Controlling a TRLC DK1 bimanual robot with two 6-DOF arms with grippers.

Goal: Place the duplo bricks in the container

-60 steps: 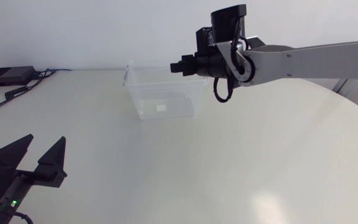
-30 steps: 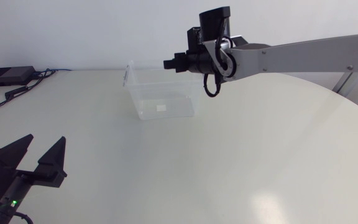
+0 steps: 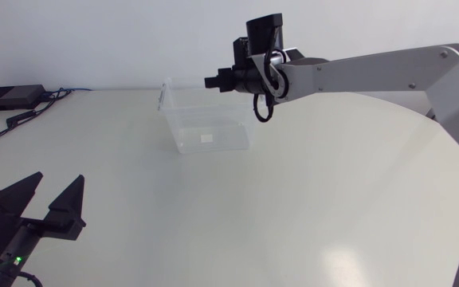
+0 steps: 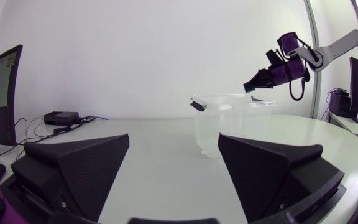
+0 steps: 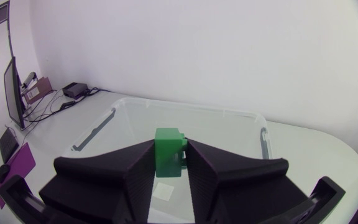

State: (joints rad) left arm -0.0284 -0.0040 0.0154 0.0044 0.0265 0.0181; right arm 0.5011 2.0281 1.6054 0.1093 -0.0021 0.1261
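Here the right arm comes in from the right side of the head view and stretches across the far part of the counter (image 3: 309,207). Its right end effector (image 3: 212,81) hangs above the open top of the clear plastic container (image 3: 213,131). In the right wrist view the two black fingers are pinching a green brick (image 5: 168,149) from both sides. The brick sticks up a little past the fingertips, and the inside of the container shows beyond and below it. So the brick is in the air over the container, not resting in it.

The container stands upright near the far edge of the counter, with a small white sticker (image 3: 206,139) low down on it. I cannot make out any other bricks inside it.

The left end effector (image 3: 45,204) sits at the near left corner, well apart from the container. Its fingers are spread wide with nothing between them. The left wrist view looks between those fingers across the counter to the container, with the right arm above it.

A small black box (image 3: 10,97) with cables lies at the far left of the counter.
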